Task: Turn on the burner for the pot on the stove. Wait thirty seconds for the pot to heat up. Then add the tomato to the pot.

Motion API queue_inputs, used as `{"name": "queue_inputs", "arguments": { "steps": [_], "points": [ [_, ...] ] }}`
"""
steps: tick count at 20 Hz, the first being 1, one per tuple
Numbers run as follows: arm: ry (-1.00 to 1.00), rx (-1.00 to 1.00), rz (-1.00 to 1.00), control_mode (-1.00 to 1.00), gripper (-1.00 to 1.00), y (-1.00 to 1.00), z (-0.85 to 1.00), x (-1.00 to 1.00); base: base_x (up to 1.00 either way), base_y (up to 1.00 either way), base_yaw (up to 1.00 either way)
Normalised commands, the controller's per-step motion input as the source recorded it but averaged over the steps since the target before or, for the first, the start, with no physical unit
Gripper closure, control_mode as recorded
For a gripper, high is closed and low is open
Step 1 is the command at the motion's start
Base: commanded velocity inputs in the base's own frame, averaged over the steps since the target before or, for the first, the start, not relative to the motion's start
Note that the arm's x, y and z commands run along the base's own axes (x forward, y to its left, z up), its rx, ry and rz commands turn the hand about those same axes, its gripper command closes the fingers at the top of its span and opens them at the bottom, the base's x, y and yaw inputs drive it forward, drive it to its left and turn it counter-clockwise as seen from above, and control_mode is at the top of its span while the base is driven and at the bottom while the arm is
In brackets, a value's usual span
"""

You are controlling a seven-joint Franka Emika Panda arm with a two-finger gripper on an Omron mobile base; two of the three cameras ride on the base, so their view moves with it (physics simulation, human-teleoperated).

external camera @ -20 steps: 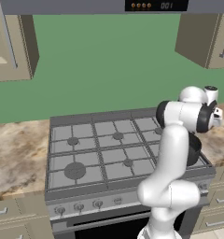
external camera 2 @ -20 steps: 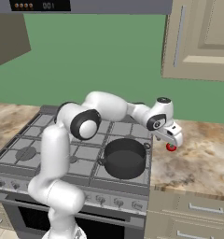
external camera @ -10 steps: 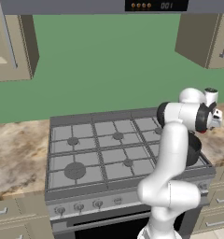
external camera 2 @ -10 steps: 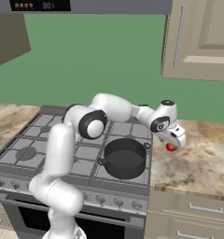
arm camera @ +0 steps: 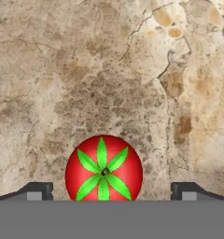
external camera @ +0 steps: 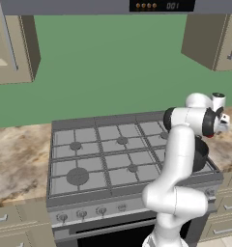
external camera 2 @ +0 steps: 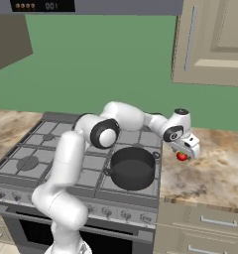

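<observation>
Swung rightward, wide-spread empty gripper (arm camera: 107, 191) hovers over small round red green-stemmed tomato (arm camera: 104, 169) at six o'clock: probably light, smooth, bruisable; pinch its sides.

The hand (external camera 2: 186, 152) hovers just above the tomato (external camera 2: 181, 157) on the worktop (external camera 2: 215, 173), right of the pot (external camera 2: 133, 167) on the stove (external camera 2: 46, 149).

**Open worktop around the tomato**

The tomato (arm camera: 104, 168) sits alone on the marble worktop (arm camera: 109, 70), bare stone on every side. Toward the worktop's stove-side edge, the pot (external camera 2: 133, 167) stands as the nearest obstacle.
</observation>
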Motion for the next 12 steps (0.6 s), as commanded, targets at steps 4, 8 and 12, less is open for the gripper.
{"name": "queue_inputs", "arguments": {
  "steps": [4, 8, 12],
  "points": [
    [0.00, 0.00, 0.00, -1.00, -1.00, 0.00, -0.15, 0.26, 0.00, 0.00, 0.00],
    [0.00, 0.00, 0.00, -1.00, -1.00, 0.00, -0.22, 0.04, 0.00, 0.00, 0.00],
    [0.00, 0.00, 0.00, -1.00, -1.00, 0.00, -0.24, -0.01, 0.00, 0.00, 0.00]
  ]
}}
